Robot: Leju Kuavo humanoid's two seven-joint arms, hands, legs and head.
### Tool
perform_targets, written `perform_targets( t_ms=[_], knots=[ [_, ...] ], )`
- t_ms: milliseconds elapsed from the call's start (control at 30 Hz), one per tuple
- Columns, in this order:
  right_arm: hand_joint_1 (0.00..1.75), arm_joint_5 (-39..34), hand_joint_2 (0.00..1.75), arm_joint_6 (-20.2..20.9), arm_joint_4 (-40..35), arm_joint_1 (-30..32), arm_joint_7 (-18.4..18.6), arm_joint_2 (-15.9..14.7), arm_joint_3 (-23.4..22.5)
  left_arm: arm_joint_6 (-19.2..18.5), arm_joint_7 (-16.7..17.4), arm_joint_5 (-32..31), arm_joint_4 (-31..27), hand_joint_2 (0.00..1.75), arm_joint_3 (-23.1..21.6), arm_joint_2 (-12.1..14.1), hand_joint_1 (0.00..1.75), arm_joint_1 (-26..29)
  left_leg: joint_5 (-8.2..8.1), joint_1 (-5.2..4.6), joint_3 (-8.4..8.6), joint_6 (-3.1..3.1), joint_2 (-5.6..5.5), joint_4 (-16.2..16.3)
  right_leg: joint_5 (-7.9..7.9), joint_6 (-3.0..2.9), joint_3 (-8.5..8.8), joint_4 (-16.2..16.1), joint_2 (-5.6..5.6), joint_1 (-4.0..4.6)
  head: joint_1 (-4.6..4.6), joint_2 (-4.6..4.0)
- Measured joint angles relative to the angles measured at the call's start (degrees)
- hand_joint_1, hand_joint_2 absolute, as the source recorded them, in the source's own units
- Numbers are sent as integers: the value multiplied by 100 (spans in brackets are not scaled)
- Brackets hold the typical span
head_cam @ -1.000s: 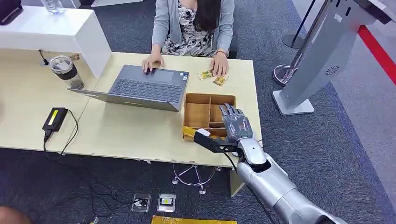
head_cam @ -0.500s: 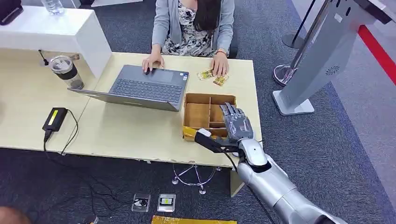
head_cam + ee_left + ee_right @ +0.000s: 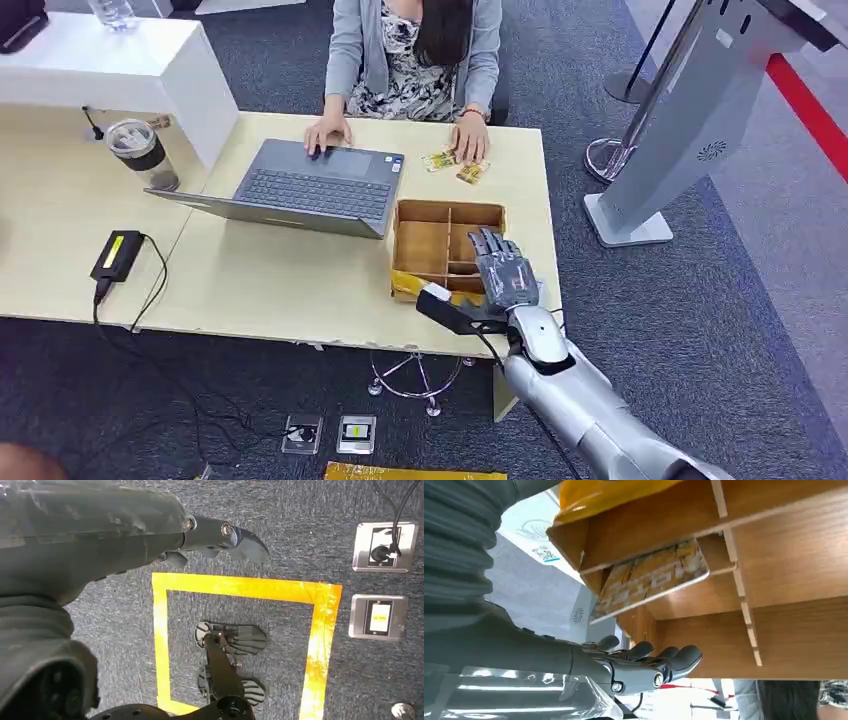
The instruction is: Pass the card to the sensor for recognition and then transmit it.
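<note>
A wooden divided box (image 3: pixel 432 240) stands on the table's near right part. My right hand (image 3: pixel 503 275) hovers over its near right compartments, fingers spread and straight, thumb out to the side, holding nothing. In the right wrist view a yellow patterned card (image 3: pixel 649 577) leans inside one compartment, just beyond my right hand's fingertips (image 3: pixel 674 660) and apart from them. Two more yellow cards (image 3: pixel 455 165) lie by a seated person's hand at the far edge. My left hand (image 3: pixel 220 535) hangs over the floor, holding nothing.
An open laptop (image 3: pixel 300 190) sits left of the box, with the person (image 3: pixel 415 60) behind it. A black device on a cable (image 3: pixel 118 252) and a cup (image 3: pixel 140 152) are on the left table. A yellow strip (image 3: pixel 405 287) lies at the box's front. A grey stand (image 3: pixel 680 130) rises at right.
My right hand has drawn back a little toward the table's near edge and settled lower over the box. Nothing else has moved.
</note>
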Motion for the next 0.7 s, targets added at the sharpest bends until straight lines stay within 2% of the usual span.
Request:
perform_targets(
  t_ms=[700],
  knots=[
    [0, -96, 175, 41, 190, -74, -28, 125, 122, 59, 0, 2, 0, 0, 0, -2, 0, 6, 1, 0, 1, -1, 0, 0, 0, 0, 0, 0, 0, 0, 0, 0]
  ],
)
